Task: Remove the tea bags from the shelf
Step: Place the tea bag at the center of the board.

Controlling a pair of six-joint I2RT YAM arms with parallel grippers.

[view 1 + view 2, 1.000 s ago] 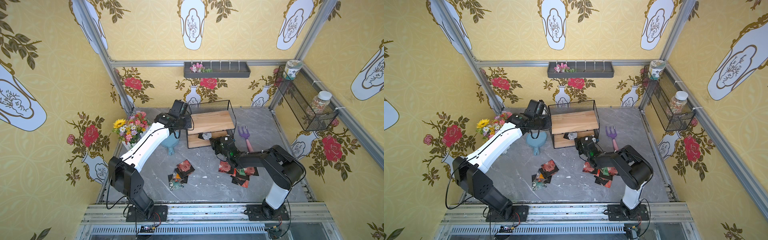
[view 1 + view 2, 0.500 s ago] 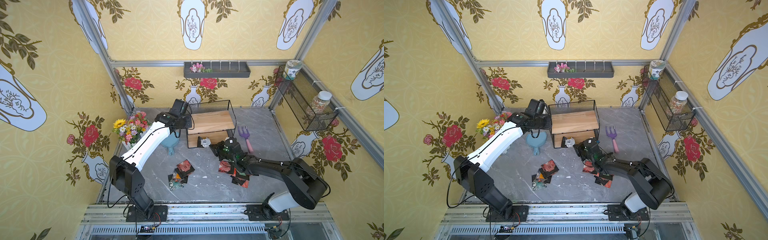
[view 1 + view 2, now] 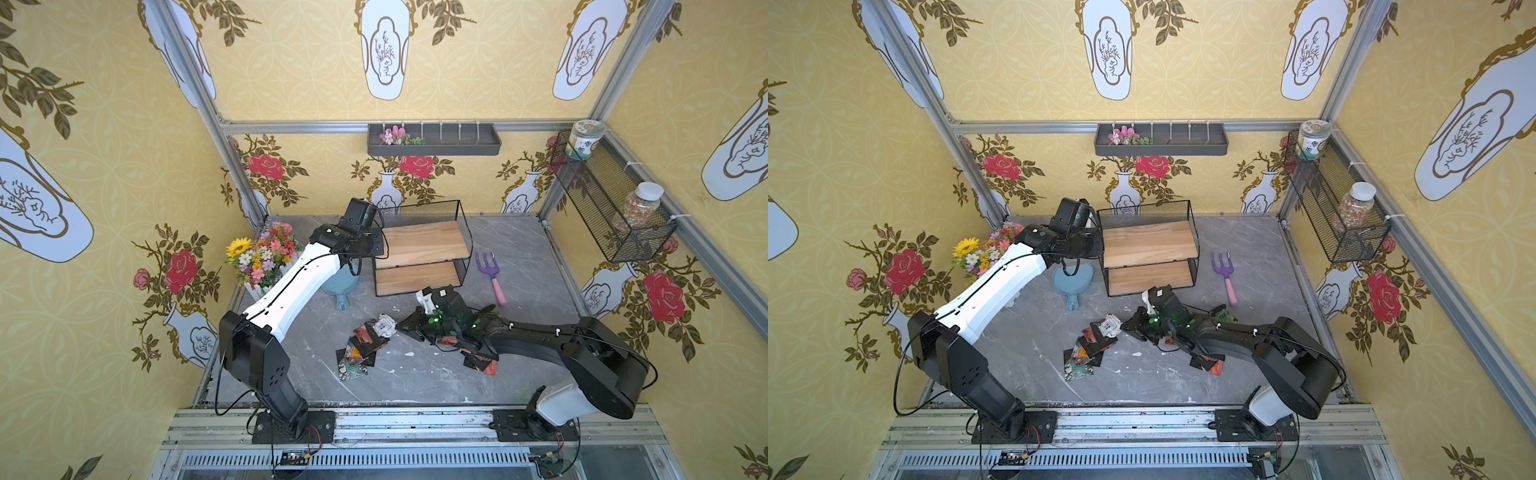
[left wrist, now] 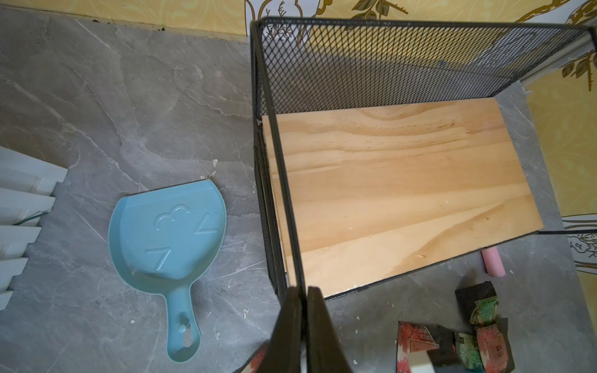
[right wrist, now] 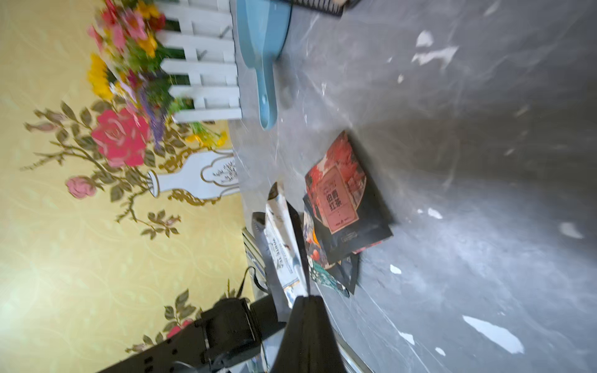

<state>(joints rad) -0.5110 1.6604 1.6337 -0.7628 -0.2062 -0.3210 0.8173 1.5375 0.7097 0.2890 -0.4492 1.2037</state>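
Tea bags (image 3: 359, 347) sit on the table top, not on the shelf (image 3: 419, 212). We see one heap at its 7 o'clock and a second heap (image 3: 482, 360) at its 5, partly under the right arm (image 3: 540, 336). Upper board (image 3: 422, 245) and lower board (image 3: 417, 278) show bare wood.

Right gripper (image 5: 305, 300) is pinched on a white tea bag (image 3: 385, 326) at the first heap's 1 o'clock corner. We can't tell if it touches the heap.

Left gripper (image 4: 305, 292) is clamped on the shelf's 9 o'clock side wire.

Surface: grey marble-look table top (image 3: 415, 378) with scattered white chips (image 5: 492, 334).
- Dustpan (image 3: 343, 282) at the shelf's 8.
- Purple fork (image 3: 488, 270) at its 3.
- Flowers (image 3: 262, 253) in a white picket box (image 5: 202, 69) at 9.

Room: yellow wallpaper (image 3: 291, 62) with roses and vases, aluminium rails (image 3: 291, 126).
- Dark tray (image 3: 457, 150) on the 12 o'clock wall.
- Mesh basket (image 3: 598, 203) with jars (image 3: 636, 208) on the 3 o'clock wall.
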